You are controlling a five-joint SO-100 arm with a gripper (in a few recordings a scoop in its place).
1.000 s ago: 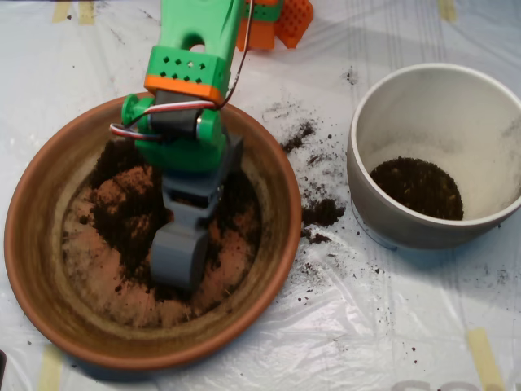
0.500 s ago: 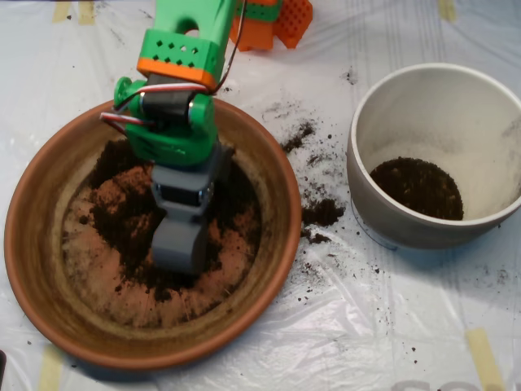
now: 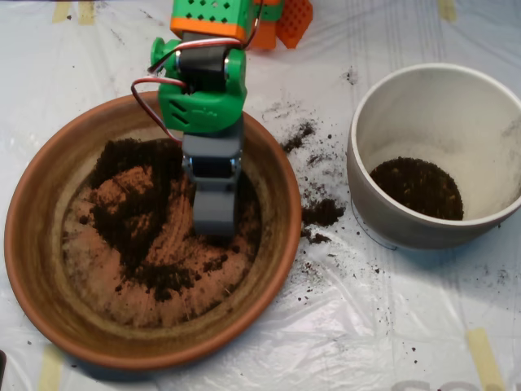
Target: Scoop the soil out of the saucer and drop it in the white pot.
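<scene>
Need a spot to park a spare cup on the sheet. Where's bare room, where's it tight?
Bare sheet: the lower right, below the white pot and right of the saucer, and the top left corner above the saucer. Tight: the gap between saucer and pot, littered with spilled soil. The scoop and arm sit over the saucer's upper middle.

**Work surface and surroundings**

The table [image 3: 244,342] is covered with a wrinkled, glossy clear plastic sheet [image 3: 391,309] that reflects pale light. Yellowish tape strips [image 3: 486,357] sit at the upper left, upper right, lower left and lower right of the frame.
</scene>
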